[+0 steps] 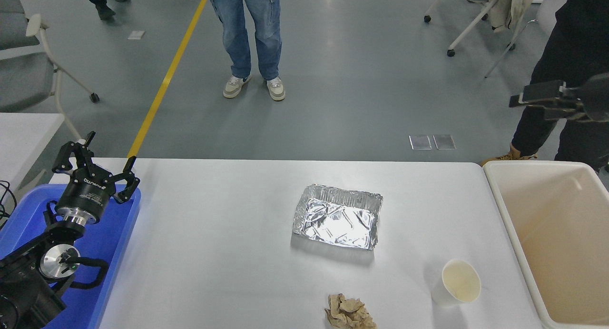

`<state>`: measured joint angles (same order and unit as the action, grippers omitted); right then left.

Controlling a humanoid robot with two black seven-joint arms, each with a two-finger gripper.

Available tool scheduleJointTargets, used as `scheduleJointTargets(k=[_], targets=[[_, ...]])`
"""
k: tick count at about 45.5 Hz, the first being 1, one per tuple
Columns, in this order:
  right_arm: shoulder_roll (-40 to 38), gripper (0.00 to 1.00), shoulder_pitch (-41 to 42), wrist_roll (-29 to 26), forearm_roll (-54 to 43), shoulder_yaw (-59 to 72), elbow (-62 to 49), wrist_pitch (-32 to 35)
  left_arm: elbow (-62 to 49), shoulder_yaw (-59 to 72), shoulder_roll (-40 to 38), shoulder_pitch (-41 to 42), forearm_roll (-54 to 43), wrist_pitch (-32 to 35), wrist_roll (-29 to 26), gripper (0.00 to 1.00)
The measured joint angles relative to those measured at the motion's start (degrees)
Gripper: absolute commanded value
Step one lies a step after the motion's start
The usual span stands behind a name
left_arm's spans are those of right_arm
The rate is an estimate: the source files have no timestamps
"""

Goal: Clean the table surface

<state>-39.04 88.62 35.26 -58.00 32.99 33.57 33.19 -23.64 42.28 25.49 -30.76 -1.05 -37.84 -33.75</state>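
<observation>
The white table surface (pixel 214 234) fills the lower part of the head view. On it lie a crinkled foil tray (pixel 338 217) in the middle, a white paper cup (pixel 459 284) upright at the front right, and a crumpled brown paper ball (pixel 349 312) at the front edge. My left gripper (pixel 102 160) is open and empty, parked over a blue tray (pixel 119 234) at the table's left end. My right gripper (pixel 535 100) comes in from the right edge, held high beyond the table's far right corner, far from all the items.
A beige plastic bin (pixel 504 195) stands against the table's right end. A smaller white table (pixel 24 129) shows in part at the left. A person in jeans (pixel 247 34) stands beyond the far side, and a person in black (pixel 571 48) stands at the right behind my right gripper.
</observation>
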Motion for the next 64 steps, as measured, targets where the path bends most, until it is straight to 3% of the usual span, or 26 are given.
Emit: scheduleJointTargets(k=[24,47,64], targets=[[11.30,0.98,1.61,0.07,-11.02,18.56,4.61,-0.32,0.01,0.00,-0.01,0.00,0.00,0.01,0.00,1.00],[11.47,0.98,9.25,0.01,-21.87,29.38,23.43,-1.55,0.00,0.00,-0.01,0.00,0.00,0.00,0.00,1.00],[11.86,0.98,8.38,-0.27,-24.07,30.07,27.47,-4.52,0.00,0.00,0.00,0.00,0.00,-0.01,0.00,1.00]])
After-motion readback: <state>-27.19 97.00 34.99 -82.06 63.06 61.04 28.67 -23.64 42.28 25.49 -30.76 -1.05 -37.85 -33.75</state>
